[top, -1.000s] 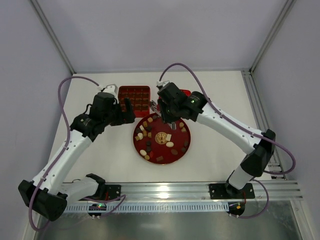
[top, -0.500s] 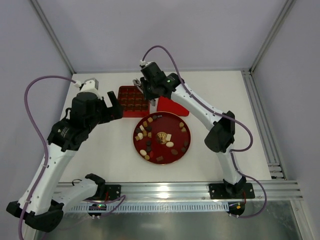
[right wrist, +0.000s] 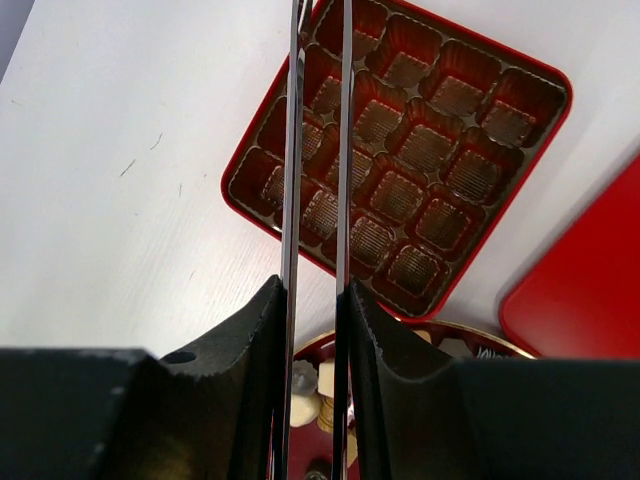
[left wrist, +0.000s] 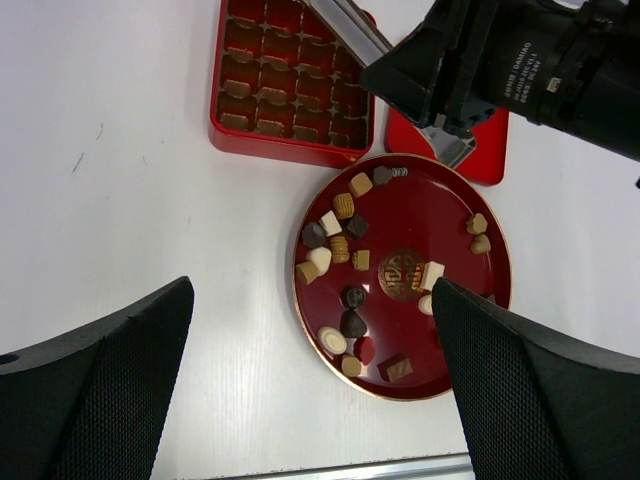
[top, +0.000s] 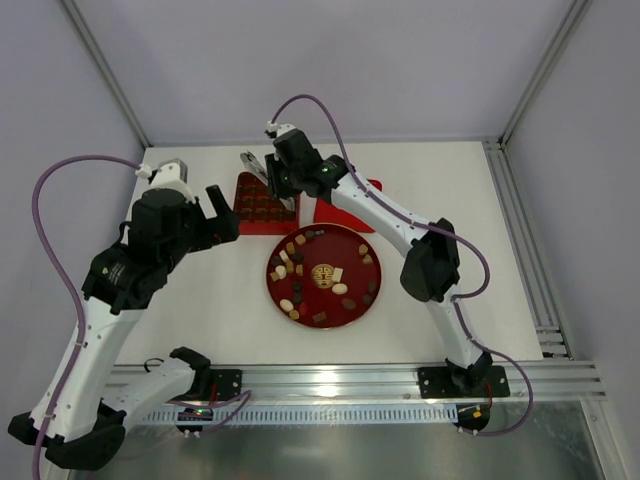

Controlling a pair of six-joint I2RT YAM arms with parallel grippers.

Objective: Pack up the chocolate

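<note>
The chocolate (left wrist: 345, 245) lies mostly on the red plate (left wrist: 430, 215) — small, light bits that dent and slip, so pinch each one softly by its sides. The right gripper (right wrist: 313, 300) is squeezed onto thin tweezers (right wrist: 293, 150) above the red box (left wrist: 290, 153). The blades stand a little apart, but their tips are hidden — maybe they carry a piece, I cannot tell. The left gripper (left wrist: 312, 288) hangs wide open.
</note>
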